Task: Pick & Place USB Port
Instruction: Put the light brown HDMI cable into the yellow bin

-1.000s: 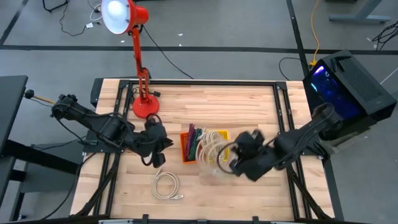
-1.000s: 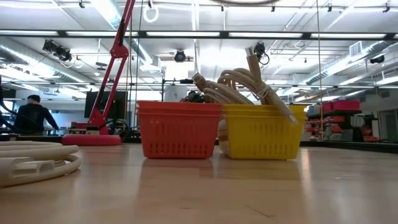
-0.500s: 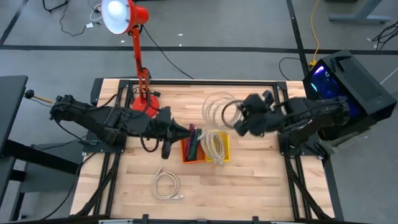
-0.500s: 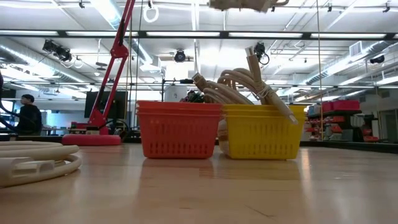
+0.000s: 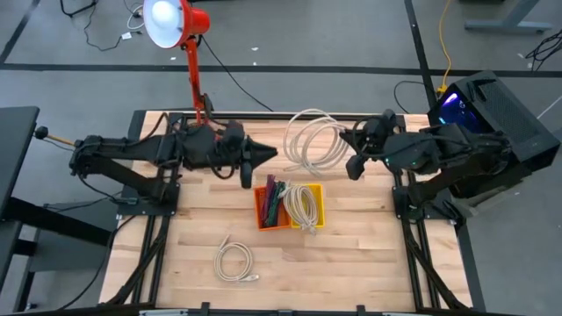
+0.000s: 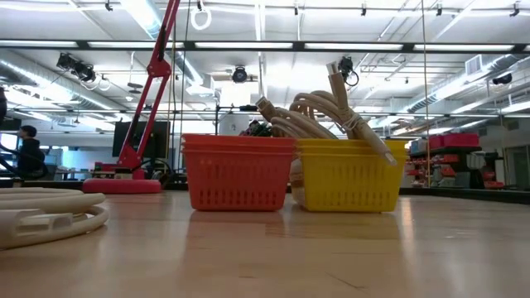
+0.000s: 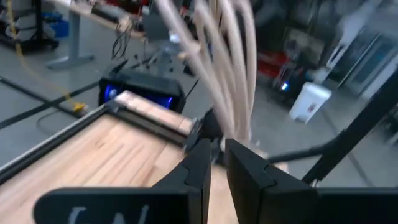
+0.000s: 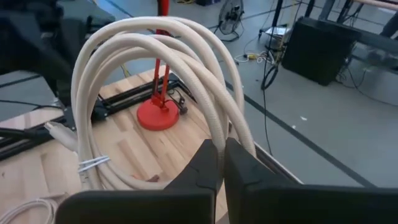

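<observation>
- One pale cable coil (image 5: 303,207) already sits in the yellow basket (image 5: 318,194), which stands just beside the orange basket (image 5: 262,205) near the middle of the table (image 5: 369,254).
- A second coiled cable (image 5: 315,142) is up in the air at about twelve o'clock of the baskets, held by the right gripper alone, so by my reckoning it is picked but not yet placed.
- A third coil (image 5: 235,262) lies on the wood at about seven o'clock of the baskets, untouched.
- The right gripper (image 5: 353,165) reaches in from three o'clock, fingers pinched tight on the raised coil's loops.
- The left gripper (image 5: 263,154) stretches across from nine o'clock, fingers narrow, close to the coil's other side.
</observation>
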{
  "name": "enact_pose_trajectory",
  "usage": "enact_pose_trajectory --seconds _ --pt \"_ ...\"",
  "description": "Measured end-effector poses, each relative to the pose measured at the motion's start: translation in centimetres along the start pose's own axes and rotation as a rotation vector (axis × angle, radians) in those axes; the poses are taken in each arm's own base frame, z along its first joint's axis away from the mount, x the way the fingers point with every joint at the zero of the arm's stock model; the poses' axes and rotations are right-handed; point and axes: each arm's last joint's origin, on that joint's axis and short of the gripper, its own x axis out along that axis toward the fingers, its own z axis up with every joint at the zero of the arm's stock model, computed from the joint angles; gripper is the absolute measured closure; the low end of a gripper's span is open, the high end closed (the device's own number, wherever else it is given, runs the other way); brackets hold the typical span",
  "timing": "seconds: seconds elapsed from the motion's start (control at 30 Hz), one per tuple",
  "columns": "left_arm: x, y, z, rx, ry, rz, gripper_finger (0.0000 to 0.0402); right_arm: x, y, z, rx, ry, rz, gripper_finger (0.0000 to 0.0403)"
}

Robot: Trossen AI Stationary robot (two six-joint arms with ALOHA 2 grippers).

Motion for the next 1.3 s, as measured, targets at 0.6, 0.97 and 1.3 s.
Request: enact_pose_trajectory --seconds 0.6,0.97,1.3 --pt "2.2 3.3 3.3 -0.179 -0.157 -0.252 0.0351 0.0 0.0 0.0 -0.097 -0.005 -0.011 0.0402" --pt "4.9 3.2 2.4 -0.252 -0.136 -0.392 0.0351 0.0 0.0 0.0 -0.103 -0.004 -0.011 0.0402" --pt "6.1 3.2 1.5 -0.234 -0.084 -0.443 0.0397 0.1 0.0 -0.1 -0.115 0.006 -0.015 0.0402"
